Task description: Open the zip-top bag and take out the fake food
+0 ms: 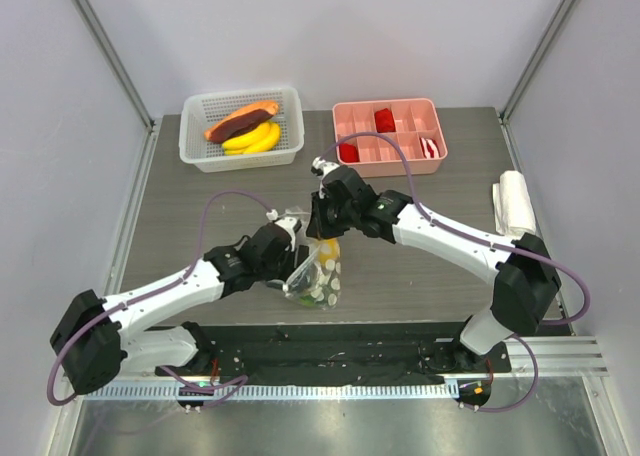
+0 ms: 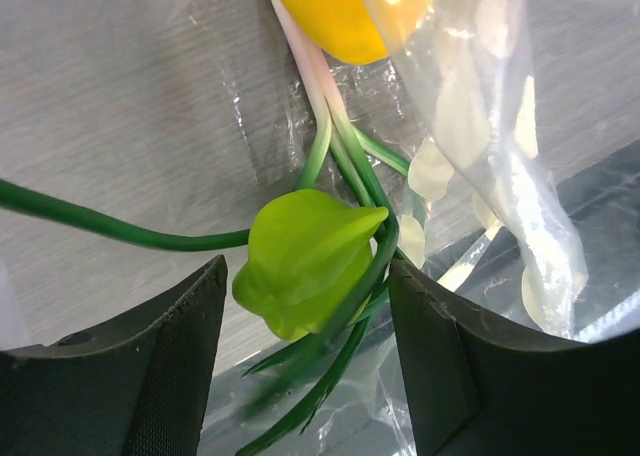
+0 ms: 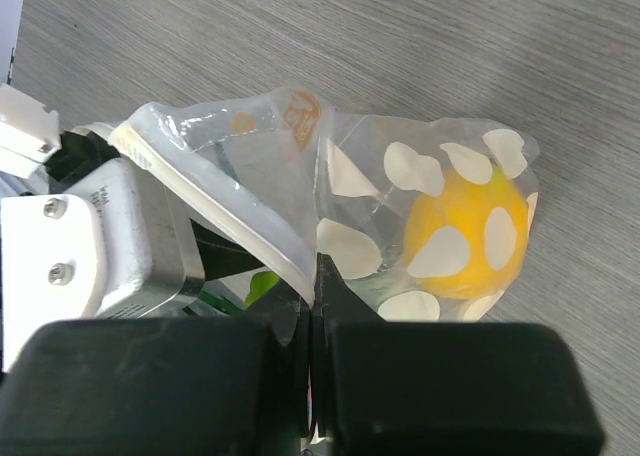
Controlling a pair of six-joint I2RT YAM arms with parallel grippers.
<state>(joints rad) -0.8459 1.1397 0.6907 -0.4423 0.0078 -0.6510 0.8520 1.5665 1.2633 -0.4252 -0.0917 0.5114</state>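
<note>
While the clear, white-dotted plastic zip-top bag (image 1: 318, 274) sat near the middle of the grey wood-grain table (image 1: 200, 206), its mouth was already pulled open, so I'd call the first half done. Inside it I could see a round yellow plastic piece (image 3: 465, 231) close to the pinch. A small light-green plastic piece with long green stalks (image 2: 300, 261) sat nearer the opening.

My right gripper (image 3: 315, 276) was clenched on the bag's white zip-strip edge, holding it up. My left gripper (image 2: 307, 271) was poked into the mouth with its jaws spread either side of the green piece. It wasn't squeezing as far as I could tell, so nothing was grasped there.

Further back, the white perforated plastic basket (image 1: 240, 158) had the long orange-and-maroon sausage-like piece (image 1: 240, 123) and the yellow bananas (image 1: 252, 139) lying in it, so those looked sorted. Beside it the pink divided tray (image 1: 395, 162) held small red blocks (image 1: 384, 119), none of my business.

My read was somewhere past halfway, with the green and yellow bits left to fish out. Floppy film plus tangly stalks looked like the annoying part.
</note>
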